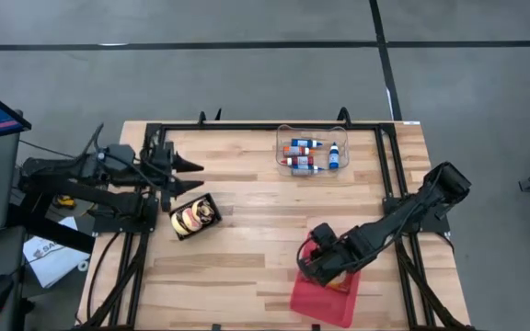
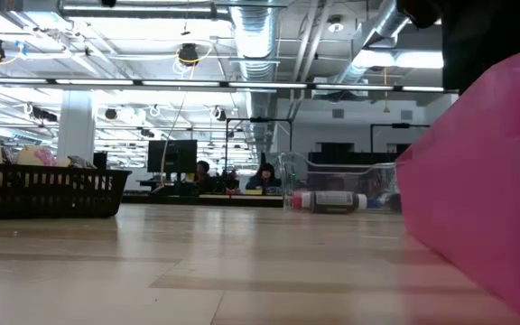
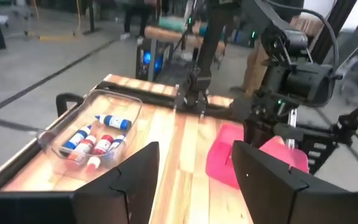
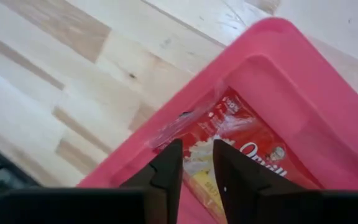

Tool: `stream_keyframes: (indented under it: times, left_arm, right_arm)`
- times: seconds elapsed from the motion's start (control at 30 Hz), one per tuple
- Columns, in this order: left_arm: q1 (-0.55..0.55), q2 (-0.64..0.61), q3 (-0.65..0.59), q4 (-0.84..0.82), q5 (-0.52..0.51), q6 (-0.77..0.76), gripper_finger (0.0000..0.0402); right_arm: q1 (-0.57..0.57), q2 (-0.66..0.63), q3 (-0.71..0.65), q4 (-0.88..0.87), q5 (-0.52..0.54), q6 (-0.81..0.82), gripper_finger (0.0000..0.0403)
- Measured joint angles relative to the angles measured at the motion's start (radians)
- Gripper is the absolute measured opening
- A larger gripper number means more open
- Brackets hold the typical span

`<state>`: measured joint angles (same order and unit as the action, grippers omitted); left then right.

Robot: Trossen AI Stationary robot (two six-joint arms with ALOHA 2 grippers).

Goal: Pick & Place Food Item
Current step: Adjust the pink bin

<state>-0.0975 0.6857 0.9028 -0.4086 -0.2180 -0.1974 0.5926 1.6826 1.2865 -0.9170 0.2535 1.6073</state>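
A red and yellow food packet (image 4: 241, 137) in clear wrap lies flat in a pink bin (image 4: 278, 81) at the table's near right (image 1: 325, 299). My right gripper (image 4: 196, 165) points steeply down into the bin over the packet's end, its fingers a little apart (image 1: 318, 264). A black basket (image 1: 194, 217) holding other food items stands on the table at the left. My left gripper (image 1: 196, 176) hovers open just beyond the basket, pointing toward the table's right, with nothing between its fingers (image 3: 194, 168). My right gripper comes from above, its fingertips (image 4: 169, 163) both over the packet's far left end. The packet rests on the bin's floor. Whether the fingers touch it I cannot tell.
A clear tray (image 1: 313, 152) with several small bottles sits at the far middle of the table. A black frame (image 1: 389, 175) runs along the table's edges. Bare wood lies between the basket and the pink bin.
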Motion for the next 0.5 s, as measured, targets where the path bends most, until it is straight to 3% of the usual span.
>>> stream_keyframes:
  times: [0.27,0.5]
  left_arm:
    - [0.103,-0.204,-0.506,0.457,-0.041,-0.013,0.0199]
    - [0.307,-0.248,-0.732,0.562,0.186,-0.074,0.0199]
  right_arm:
    - [-0.006,-0.060,0.001,-0.002,0.005,-0.045,0.0096]
    - [-0.015,-0.064,0.001,0.005,-0.065,-0.097,0.0096]
